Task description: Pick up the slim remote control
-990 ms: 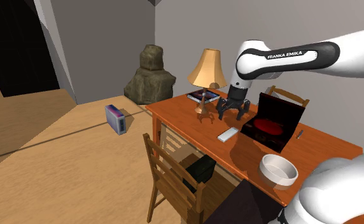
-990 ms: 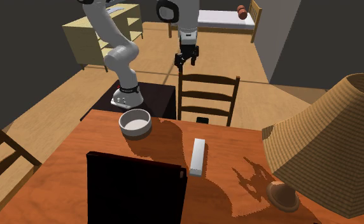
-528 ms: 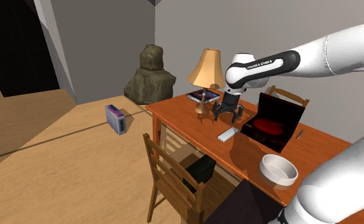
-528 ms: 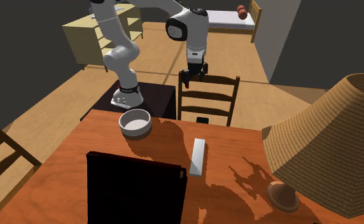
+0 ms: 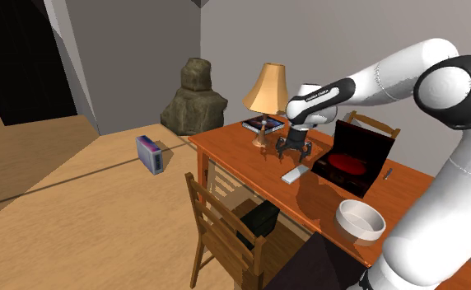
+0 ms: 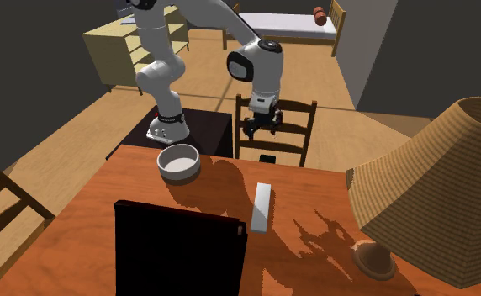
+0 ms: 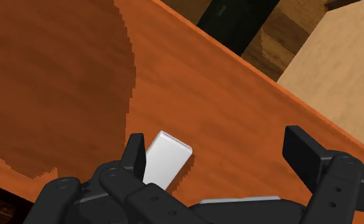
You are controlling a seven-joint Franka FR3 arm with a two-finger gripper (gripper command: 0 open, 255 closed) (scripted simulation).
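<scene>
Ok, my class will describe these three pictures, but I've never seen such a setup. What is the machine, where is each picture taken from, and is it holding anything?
It is a white robot arm on a stand, ending in a black two-finger gripper. One picture looks from beside the stand, one from across the table, one from a camera on the hand. On the table are a slim white remote, a bowl, a lamp and an open black case. The fingers stand apart over the table near the remote; nothing is held.
</scene>
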